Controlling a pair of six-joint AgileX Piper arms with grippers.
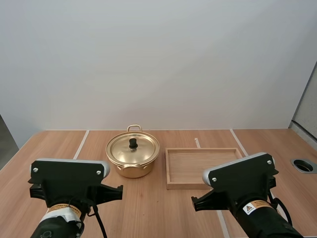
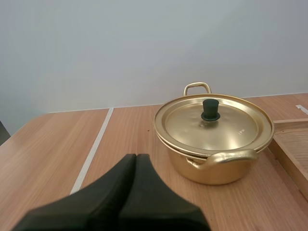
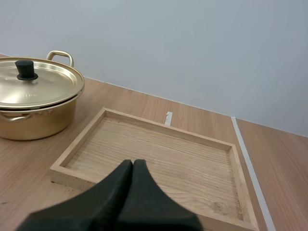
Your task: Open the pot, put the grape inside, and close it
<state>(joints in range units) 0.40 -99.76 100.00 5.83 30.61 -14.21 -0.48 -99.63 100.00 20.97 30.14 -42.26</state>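
Note:
A gold pot (image 1: 132, 157) stands at the table's middle with its lid (image 1: 132, 148) on and a black knob (image 1: 132, 143) on top. In the left wrist view the pot (image 2: 214, 149) sits ahead of my left gripper (image 2: 136, 157), whose fingers lie together as one dark wedge, well short of it. My right gripper (image 3: 133, 163) is shut on nothing too, hovering over the near edge of the wooden tray (image 3: 77, 149), with the pot (image 3: 33, 103) off to the side. Both arms are at the near edge of the table in the high view.
The wooden tray (image 1: 170, 168) lies just right of the pot with nothing in it. White tape lines (image 1: 80, 145) cross the tabletop. A round cable hole (image 1: 303, 165) sits near the table's right edge.

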